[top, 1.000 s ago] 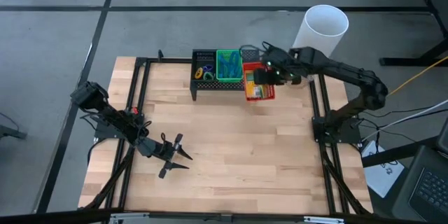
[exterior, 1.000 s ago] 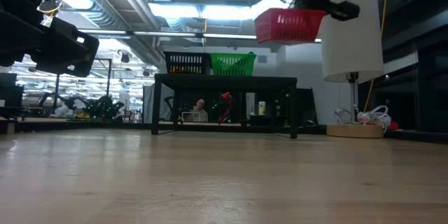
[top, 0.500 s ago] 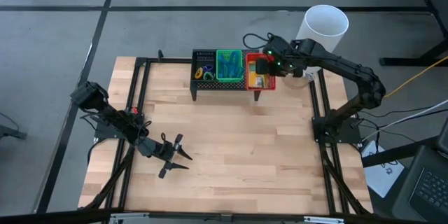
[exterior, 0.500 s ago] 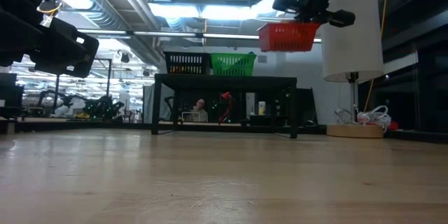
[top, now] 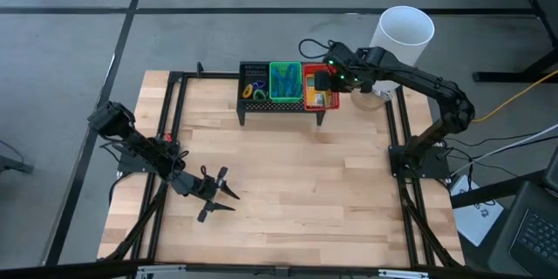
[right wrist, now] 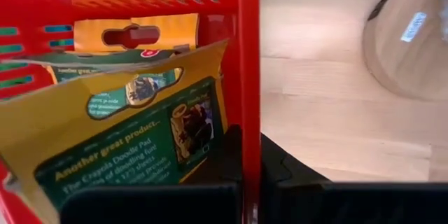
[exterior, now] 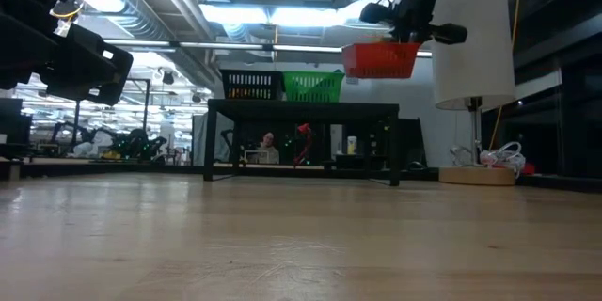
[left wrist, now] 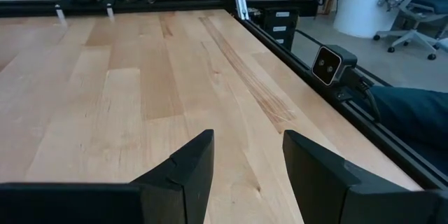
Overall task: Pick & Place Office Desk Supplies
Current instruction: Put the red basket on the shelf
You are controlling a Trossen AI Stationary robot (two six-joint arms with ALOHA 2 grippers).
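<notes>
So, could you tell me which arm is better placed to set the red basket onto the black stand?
The right: its gripper already grips the red basket above the black stand, beside the green basket. The left gripper sits far away.

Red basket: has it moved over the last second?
Yes. The red basket, held by the right gripper, went from in front of the black stand's right end to above it, beside the green basket.

The lower parts of the yellow-and-green flat packs are cut off by the frame edge in the right wrist view, their small print too fine to be read. Contents of the black basket beside the green basket include yellow, blue and green ring-shaped items.
</notes>
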